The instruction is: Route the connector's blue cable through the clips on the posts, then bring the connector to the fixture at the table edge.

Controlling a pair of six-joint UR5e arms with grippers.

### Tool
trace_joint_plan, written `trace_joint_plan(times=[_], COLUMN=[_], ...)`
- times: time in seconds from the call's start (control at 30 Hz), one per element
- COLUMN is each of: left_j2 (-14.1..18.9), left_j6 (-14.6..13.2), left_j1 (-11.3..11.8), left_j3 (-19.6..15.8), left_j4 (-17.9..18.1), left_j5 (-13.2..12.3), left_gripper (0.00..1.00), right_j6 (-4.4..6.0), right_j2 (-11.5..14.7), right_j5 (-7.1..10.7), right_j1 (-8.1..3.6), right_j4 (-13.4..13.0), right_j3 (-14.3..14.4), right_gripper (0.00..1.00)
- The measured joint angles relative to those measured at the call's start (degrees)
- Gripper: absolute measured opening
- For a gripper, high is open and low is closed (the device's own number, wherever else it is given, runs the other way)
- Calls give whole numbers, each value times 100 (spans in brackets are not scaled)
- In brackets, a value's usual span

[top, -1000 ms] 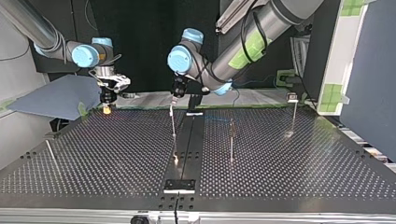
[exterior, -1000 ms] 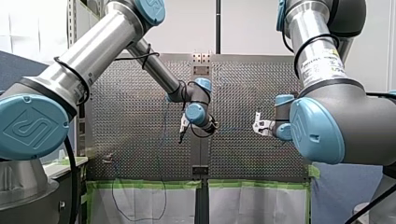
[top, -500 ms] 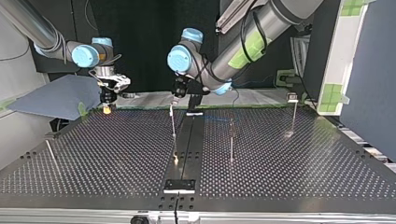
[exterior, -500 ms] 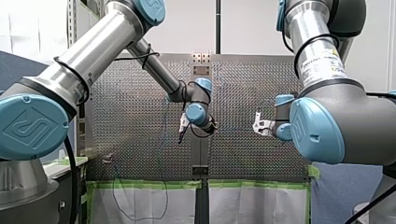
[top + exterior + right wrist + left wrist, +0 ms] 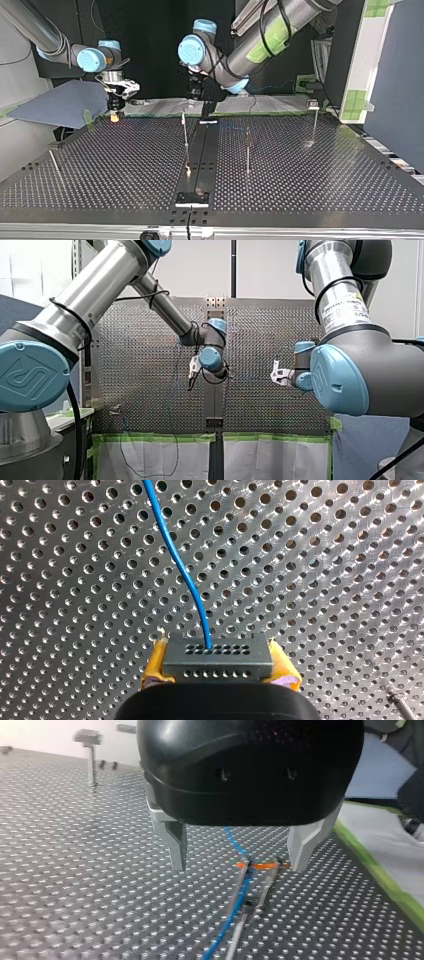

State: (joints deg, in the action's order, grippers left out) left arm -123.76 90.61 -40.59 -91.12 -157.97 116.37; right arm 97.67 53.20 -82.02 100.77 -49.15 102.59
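Connector (image 5: 218, 656), one, sits clamped in right pincer (image 5: 218, 668); left pincer (image 5: 239, 865) gapes over one blue cable (image 5: 186, 577).

Connector (image 5: 217, 657) in right tool (image 5: 218, 667), cable (image 5: 184, 575) ahead; left tool (image 5: 239, 866) over post (image 5: 185, 132).

Front view: high behind the arms (image 5: 100, 295), looking out across the tabletop (image 5: 140, 390).
Top view: high at the far edge, facing the arms.
Wrist views: close over the tabletop, both showing the blue cable (image 5: 186, 575).
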Motion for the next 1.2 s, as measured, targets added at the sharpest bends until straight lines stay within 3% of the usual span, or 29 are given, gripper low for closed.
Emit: trace_joint_plan(times=[0.17, 0.43, 0.9, 1.2], left_j2=[272, 650, 1372, 1783], left_j6=[153, 332, 1005, 1203], left_j1=[-35, -115, -161, -92], left_j3=[-274, -652, -1374, -1784], left_j4=[268, 645, 1367, 1781], left_j5=[130, 134, -399, -445], left_gripper=[100, 100, 100, 100], right_j6=[1, 40, 52, 66], right_j2=[0, -2, -3, -5], right_j5=[-3, 15, 53, 59], right_j1=[0, 1, 0, 0], right_j4=[-5, -31, -25, -10], right_j3=[2, 1, 0, 1], right_gripper=[0, 0, 0, 0])
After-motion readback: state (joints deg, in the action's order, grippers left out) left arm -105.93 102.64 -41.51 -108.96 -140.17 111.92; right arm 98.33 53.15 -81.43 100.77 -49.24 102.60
